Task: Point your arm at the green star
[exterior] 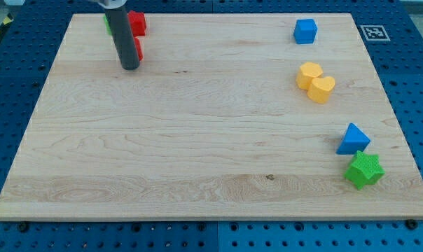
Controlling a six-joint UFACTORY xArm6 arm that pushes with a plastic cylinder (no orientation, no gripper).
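One green star (364, 170), ridged, bottom right, touching blue triangle (353, 139); my tip (130, 66) far off.

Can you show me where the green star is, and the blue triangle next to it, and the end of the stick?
green star (365, 170), camera view, middle of its top face.
blue triangle (353, 139), camera view, middle of the block.
my tip (130, 67), camera view, very bottom end of the dark rod.

Pale wood board (197, 140) on blue perforated bench (8, 91); fiducial tag (375, 32) at top-right corner, even light.
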